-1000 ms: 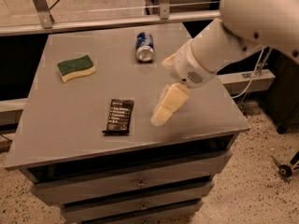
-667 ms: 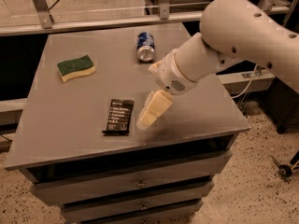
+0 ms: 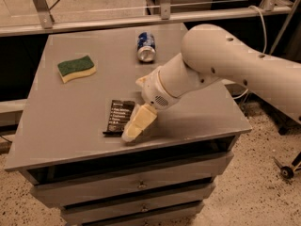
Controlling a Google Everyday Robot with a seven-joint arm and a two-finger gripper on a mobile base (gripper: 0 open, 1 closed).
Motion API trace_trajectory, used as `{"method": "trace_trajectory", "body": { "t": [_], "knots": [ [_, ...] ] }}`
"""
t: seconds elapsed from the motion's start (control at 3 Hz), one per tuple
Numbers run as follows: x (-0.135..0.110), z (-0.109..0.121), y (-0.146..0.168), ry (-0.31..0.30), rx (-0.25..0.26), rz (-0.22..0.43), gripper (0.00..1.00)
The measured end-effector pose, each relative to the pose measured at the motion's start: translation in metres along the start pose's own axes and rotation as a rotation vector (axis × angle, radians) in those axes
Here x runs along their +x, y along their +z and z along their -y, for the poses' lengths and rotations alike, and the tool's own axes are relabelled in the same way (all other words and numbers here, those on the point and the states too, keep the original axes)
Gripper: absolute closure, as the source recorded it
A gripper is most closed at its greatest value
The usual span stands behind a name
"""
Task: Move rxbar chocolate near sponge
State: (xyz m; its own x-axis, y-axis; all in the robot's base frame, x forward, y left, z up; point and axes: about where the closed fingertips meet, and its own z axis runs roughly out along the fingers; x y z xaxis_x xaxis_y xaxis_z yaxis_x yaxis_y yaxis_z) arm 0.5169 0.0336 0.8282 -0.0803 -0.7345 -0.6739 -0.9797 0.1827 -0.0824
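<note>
- Camera view: grey matte table (image 3: 70, 126), flat top, square corners, with stacked drawers (image 3: 136, 187) below the front edge.
- Speckled floor (image 3: 254, 187) to the right and front; a metal rail (image 3: 117, 22) runs behind the table, and a white cable (image 3: 261, 18) hangs at the back right.
- rxbar chocolate (image 3: 119, 116): thin flat black wrapper with white text, lying flat toward the front of the table, roughly mid-width, close to the front edge.
- sponge (image 3: 76, 68): wavy-edged block, dark green top over pale yellow foam, at back left, well apart from the bar.
- Blue soda can (image 3: 146, 46) on its side near the back edge, open end facing the camera.
- gripper (image 3: 134, 128): pale yellow, blocky, angled down-left, with its tip at the bar's right edge and overlapping it. Contact unclear; can't tell whether the jaws are spread or closed.
- White arm (image 3: 225, 65): smooth rounded shell, coming in from the right over the table's right half.
- Bare tabletop lies between bar and sponge; the left half is open.
</note>
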Motion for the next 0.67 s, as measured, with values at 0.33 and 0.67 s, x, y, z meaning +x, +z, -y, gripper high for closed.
{"method": "trace_trajectory", "body": {
  "t": [0.33,0.67],
  "knots": [
    [0.0007,-0.0054,0.0108,0.011,-0.013,-0.003,0.18],
    [-0.0038,-0.0079,0.0071,0.025,-0.015,0.001,0.49]
  ]
}}
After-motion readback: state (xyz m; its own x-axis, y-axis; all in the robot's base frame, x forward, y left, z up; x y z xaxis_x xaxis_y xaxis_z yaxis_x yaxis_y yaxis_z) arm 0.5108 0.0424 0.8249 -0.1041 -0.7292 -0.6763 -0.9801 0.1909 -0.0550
